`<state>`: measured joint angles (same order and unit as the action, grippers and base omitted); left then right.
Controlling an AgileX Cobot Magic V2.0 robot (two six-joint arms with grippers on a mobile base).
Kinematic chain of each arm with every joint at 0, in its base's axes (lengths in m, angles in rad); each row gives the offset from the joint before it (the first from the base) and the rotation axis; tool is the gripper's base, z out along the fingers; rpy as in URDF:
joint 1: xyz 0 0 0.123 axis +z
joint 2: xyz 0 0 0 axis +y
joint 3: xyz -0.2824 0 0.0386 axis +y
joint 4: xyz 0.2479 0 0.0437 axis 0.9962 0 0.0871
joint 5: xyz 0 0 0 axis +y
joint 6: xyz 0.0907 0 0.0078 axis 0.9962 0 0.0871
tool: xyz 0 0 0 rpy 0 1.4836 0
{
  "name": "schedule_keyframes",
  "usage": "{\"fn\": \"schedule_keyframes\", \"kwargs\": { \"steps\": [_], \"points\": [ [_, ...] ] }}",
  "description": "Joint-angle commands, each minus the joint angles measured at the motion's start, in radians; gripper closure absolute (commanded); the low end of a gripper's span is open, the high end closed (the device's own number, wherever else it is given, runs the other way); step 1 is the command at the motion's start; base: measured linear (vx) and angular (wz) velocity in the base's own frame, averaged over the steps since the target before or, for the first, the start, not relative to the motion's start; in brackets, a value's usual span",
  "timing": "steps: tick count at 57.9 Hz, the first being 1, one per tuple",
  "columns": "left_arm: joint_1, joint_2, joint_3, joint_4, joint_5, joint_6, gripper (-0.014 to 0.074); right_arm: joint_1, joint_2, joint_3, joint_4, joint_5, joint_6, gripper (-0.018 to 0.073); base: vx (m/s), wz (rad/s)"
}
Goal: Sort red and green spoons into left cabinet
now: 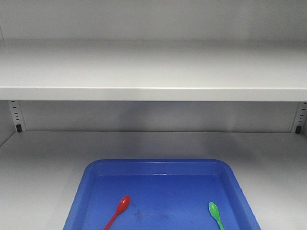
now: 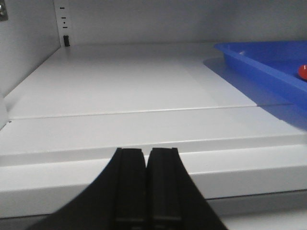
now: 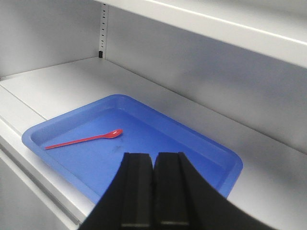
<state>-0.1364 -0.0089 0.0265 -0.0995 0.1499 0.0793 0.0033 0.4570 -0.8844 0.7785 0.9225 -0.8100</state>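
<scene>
With both grippers (image 2: 146, 191) (image 3: 153, 191) closed and empty, I'd pinch the light, slippery red spoon (image 3: 84, 139) mid-handle.

The lower shelf (image 1: 38, 163) of the pale grey cabinet (image 1: 153, 24) is a wide flat board running back to a grey rear panel, with slotted rails at both back corners. A blue tray (image 1: 158, 165) with rounded corners and a raised rim lies directly on it, toward the front and well apart from the back panel. A second shelf (image 1: 153, 72) spans the cabinet above. In the left wrist view the tray sits to the right of bare board.
</scene>
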Motion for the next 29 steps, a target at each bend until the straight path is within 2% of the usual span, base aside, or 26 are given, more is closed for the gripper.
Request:
{"fn": "schedule_keyframes", "kwargs": {
  "steps": [1, 29],
  "points": [
    [-0.003, -0.021, -0.003, -0.008, -0.078, -0.009, 0.0596, -0.001, 0.007, -0.029, 0.04, -0.061, 0.003, 0.0564, 0.0, 0.0],
    [-0.003, -0.021, -0.002, -0.008, -0.079, -0.007, 0.0596, -0.001, 0.007, -0.029, 0.04, -0.061, 0.003, 0.0564, 0.0, 0.0]
  ]
}}
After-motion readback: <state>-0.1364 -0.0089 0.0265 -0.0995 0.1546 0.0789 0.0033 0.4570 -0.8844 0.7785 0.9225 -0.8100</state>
